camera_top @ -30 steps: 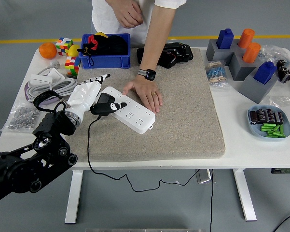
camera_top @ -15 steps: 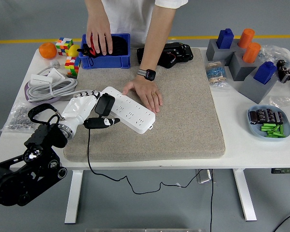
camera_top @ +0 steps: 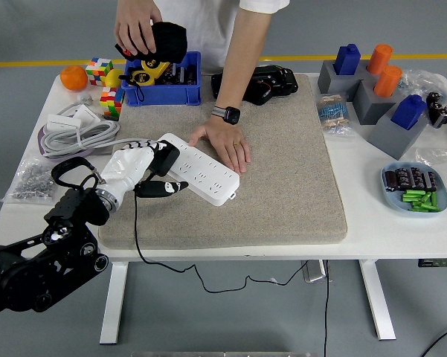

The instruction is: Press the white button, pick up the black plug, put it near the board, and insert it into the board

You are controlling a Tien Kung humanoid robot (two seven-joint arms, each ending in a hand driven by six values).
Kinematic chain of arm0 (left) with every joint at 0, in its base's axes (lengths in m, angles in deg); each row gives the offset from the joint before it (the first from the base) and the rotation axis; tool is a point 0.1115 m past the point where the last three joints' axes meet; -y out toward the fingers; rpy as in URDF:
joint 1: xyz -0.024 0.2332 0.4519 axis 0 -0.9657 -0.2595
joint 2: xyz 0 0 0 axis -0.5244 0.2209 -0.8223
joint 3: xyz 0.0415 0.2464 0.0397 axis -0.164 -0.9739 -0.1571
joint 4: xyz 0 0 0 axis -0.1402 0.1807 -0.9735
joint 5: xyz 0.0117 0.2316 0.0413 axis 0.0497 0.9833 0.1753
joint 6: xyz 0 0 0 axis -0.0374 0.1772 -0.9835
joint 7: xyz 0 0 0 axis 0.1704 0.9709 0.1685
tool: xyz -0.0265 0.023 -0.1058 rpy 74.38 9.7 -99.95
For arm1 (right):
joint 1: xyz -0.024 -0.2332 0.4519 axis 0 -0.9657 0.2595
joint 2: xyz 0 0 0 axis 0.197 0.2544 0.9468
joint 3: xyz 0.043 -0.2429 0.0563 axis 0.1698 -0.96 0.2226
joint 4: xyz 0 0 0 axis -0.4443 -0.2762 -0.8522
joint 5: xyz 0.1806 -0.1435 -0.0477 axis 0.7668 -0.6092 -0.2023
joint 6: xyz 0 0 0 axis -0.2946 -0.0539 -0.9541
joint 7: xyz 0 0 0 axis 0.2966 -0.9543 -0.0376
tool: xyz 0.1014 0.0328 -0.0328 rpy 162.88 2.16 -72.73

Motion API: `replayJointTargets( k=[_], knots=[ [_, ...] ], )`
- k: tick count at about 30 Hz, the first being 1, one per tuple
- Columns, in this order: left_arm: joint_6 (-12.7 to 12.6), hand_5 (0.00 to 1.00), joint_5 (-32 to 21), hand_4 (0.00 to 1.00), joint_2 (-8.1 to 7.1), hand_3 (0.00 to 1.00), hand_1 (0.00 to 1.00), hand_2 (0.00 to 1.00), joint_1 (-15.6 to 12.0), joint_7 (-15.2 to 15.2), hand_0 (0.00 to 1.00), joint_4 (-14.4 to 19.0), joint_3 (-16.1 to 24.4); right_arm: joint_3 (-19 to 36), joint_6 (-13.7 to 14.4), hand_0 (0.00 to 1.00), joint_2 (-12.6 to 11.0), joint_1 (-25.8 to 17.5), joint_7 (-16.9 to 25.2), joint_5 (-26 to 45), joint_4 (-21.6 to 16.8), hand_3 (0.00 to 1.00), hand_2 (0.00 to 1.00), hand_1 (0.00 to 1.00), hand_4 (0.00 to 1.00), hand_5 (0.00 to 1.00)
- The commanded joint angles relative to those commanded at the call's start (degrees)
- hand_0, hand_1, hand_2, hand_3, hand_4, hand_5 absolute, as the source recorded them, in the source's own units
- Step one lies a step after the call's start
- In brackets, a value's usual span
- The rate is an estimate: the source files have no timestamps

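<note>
White table [camera_top: 372, 230] with a grey mat [camera_top: 283, 186] on it sits on a grey floor. A white board [camera_top: 204, 175] full of sockets lies on the mat. The black plug [camera_top: 163, 158] sits on the left end of the board, and its cord [camera_top: 137, 230] hangs down over the table edge.

The left hand [camera_top: 137, 169] of the robot is at the plug. Its fingers curl round the plug from the side, and one dark fingertip [camera_top: 167, 187] sticks out along the board's near edge. The right hand is not in the picture.

A person stands at the far side. One hand [camera_top: 224, 143] lies flat on the mat against the board's far edge and holds it still. The other hand [camera_top: 136, 28] holds a black thing [camera_top: 167, 41] up above the blue bin [camera_top: 163, 88].

A moment ago the plug was held a little higher. Now it sits over the sockets at the left end. A moment ago the person's other hand was down in the bin; now it is up in the air. So I think the plug is now going in. I cannot tell if its pins are all the way in. It likely needs one more push straight down.
</note>
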Motion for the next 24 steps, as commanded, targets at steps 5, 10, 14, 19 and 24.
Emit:
replayJointTargets(
  k=[5, 10, 14, 19, 24],
  knots=[
    [0.4, 0.664, -0.6, 0.904, 1.03, 0.845, 0.954, 0.884, 1.8, 0.1, 0.925, -1.6, -1.0, -0.2, 0.0, 0.643, -0.1, 0.0, 0.0, 0.1, 0.0, 0.624, 0.650, 0.601, 0.662, 0.394],
    [0.7, 0.665, -1.4, 0.898, 2.11, 0.839, 0.951, 0.877, 3.5, 0.2, 0.920, -3.6, -2.6, -0.3, 0.0, 0.643, -0.2, 0.0, 0.0, 0.1, 0.0, 0.625, 0.650, 0.600, 0.662, 0.394],
    [0.9, 0.665, -2.4, 0.898, 2.70, 0.839, 0.951, 0.877, 4.4, 0.4, 0.920, -5.3, -4.0, -0.4, 0.0, 0.643, -0.2, -0.1, 0.0, 0.2, 0.0, 0.625, 0.650, 0.600, 0.662, 0.394],
    [1.1, 0.663, -4.4, 0.891, 3.04, 0.837, 0.944, 0.874, 4.4, 0.5, 0.917, -6.6, -5.2, -0.3, 0.1, 0.644, -0.1, -0.2, 0.0, 0.2, 0.0, 0.625, 0.650, 0.600, 0.663, 0.394],
    [1.0, 0.662, -4.4, 0.888, 2.64, 0.831, 0.939, 0.870, 4.1, 0.4, 0.905, -5.5, -4.2, 0.1, 0.1, 0.644, 0.0, -0.3, 0.0, 0.1, 0.1, 0.626, 0.648, 0.600, 0.663, 0.394]
  ],
)
